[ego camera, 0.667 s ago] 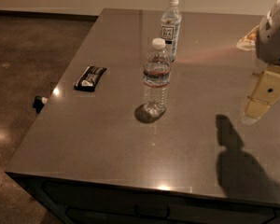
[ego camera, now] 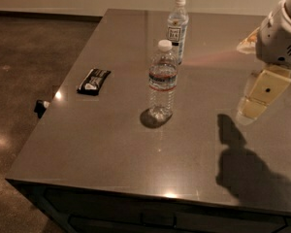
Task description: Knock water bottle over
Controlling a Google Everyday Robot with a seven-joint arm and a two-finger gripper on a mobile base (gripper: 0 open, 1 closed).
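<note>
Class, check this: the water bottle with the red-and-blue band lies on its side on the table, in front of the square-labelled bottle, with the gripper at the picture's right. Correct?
No. The camera view shows the water bottle standing upright, not on its side. The rest holds: it is on the table, in front of the square-labelled bottle, with the gripper at the picture's right.

clear white-capped water bottle [ego camera: 163, 79] stands upright, apart from the hand [ego camera: 251, 111] at right.
</note>
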